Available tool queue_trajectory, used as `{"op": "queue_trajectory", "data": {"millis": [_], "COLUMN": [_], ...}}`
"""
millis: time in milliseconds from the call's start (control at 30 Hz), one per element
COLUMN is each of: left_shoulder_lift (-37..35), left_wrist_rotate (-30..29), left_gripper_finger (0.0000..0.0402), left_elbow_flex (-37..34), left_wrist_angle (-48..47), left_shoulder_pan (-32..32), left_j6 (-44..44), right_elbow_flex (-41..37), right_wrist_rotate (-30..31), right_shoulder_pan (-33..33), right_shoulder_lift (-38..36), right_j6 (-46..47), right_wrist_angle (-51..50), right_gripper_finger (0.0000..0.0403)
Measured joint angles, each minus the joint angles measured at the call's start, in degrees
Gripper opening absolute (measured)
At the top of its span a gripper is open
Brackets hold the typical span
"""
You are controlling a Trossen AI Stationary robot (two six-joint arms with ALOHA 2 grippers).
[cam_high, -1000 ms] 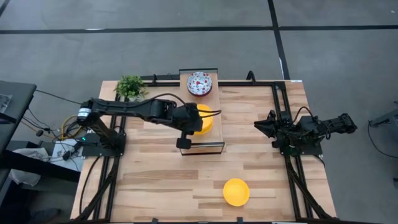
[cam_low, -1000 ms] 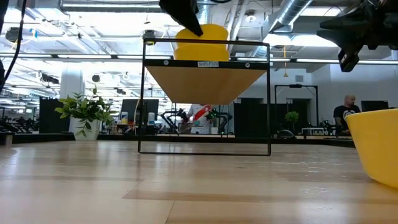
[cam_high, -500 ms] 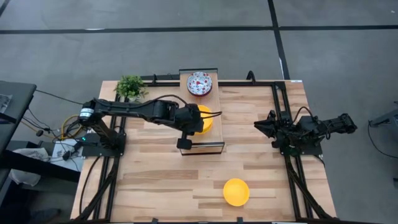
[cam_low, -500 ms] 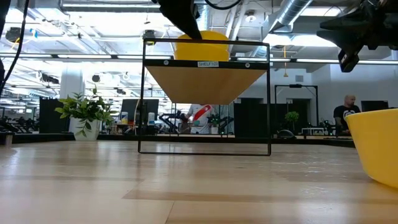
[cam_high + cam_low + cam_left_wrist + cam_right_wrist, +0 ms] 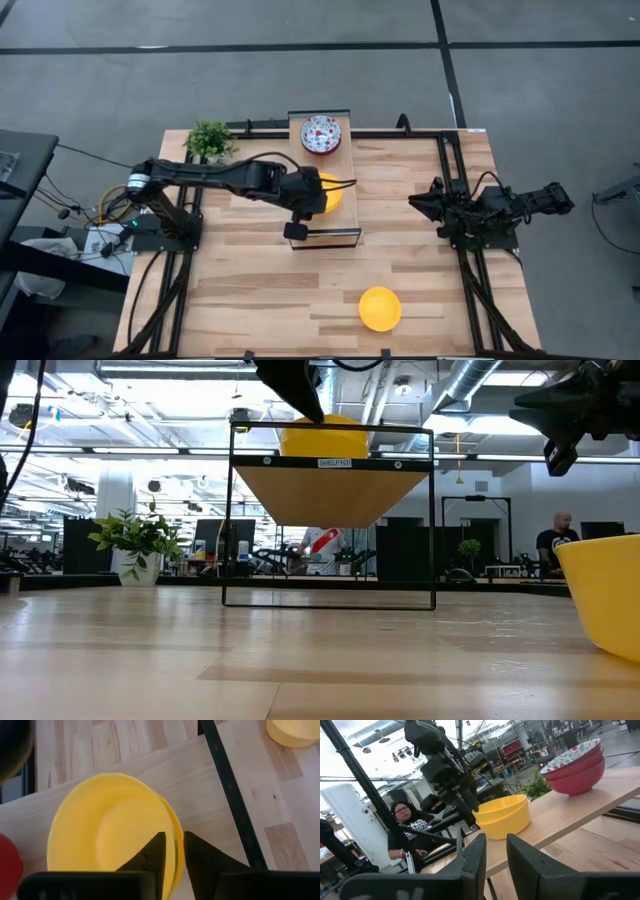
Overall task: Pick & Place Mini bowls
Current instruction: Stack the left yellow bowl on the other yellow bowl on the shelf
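Note:
My left gripper (image 5: 174, 855) reaches over the raised wooden shelf (image 5: 340, 228) and is opening on a yellow mini bowl (image 5: 328, 190). That bowl sits nested in another yellow bowl (image 5: 502, 817) on the shelf top. A stack of speckled bowls with red outsides (image 5: 321, 134) stands on the shelf's far end (image 5: 575, 765). Another yellow bowl (image 5: 380, 308) rests on the table near its near edge. My right gripper (image 5: 415, 203) waits, partly open, above the table's right side. My left gripper is letting go of the upper yellow bowl's rim (image 5: 172, 837), on the side nearest the wrist. One finger (image 5: 152, 852) is inside the bowl and the other (image 5: 200, 857) outside, coming slanting from above. The bowl sits upright, nested in the bowl beneath it.
A small potted plant (image 5: 209, 140) stands at the table's far left corner. The shelf's black wire frame (image 5: 232, 510) rises from the table's middle. Black rails (image 5: 470, 280) line the table's sides. People (image 5: 405, 830) are in the room beyond the table.
My left gripper has gone down a little, and is now letting go of the yellow bowl. The bowl has sunk from just above the other yellow bowl into it, so the pair now stands lower on the shelf.

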Motion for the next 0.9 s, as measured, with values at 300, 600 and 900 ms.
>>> {"op": "queue_trajectory", "data": {"millis": [300, 600, 900], "left_shoulder_lift": [-3.8, -4.3, -1.6], "left_wrist_rotate": [0.0, 1.0, -5.0], "left_gripper_finger": [0.0098, 0.0099, 0.0099], "left_elbow_flex": [0.0, 0.0, -4.4], "left_wrist_angle": [0.6, 6.7, 6.9], "left_shoulder_pan": [-0.1, -1.6, -1.7], "left_j6": [-0.2, 0.0, 0.0], "right_elbow_flex": [0.0, 0.0, 0.0], "right_wrist_rotate": [0.0, 0.0, 0.0], "right_shoulder_pan": [0.0, 0.0, 0.0], "right_shoulder_lift": [0.0, 0.0, 0.0], "right_j6": [-0.9, -0.9, -0.9], "right_wrist_angle": [0.0, 0.2, 0.4], "right_gripper_finger": [0.0065, 0.0065, 0.0065]}}
